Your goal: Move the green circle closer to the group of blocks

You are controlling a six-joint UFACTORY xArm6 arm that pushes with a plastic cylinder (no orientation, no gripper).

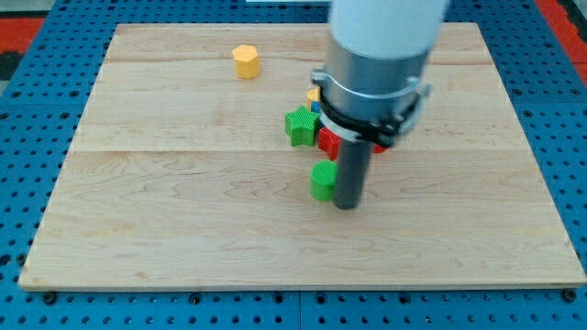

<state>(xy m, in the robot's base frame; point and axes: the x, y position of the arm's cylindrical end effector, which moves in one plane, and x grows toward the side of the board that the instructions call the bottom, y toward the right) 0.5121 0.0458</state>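
The green circle (322, 181) lies near the middle of the wooden board (183, 211). My tip (346, 205) stands right beside it on its right, touching or nearly so. Just above is the group of blocks: a green star (301, 126), a red block (329, 141) to the star's right, and bits of a yellow block (314, 93) and a blue block (315, 107) peeking out at the arm's left edge. The arm hides the rest of the group.
A yellow hexagon (245, 61) sits alone near the view's top, left of centre. The arm's wide grey and white body (381, 55) covers the board's upper middle right. Blue pegboard (27, 137) surrounds the board.
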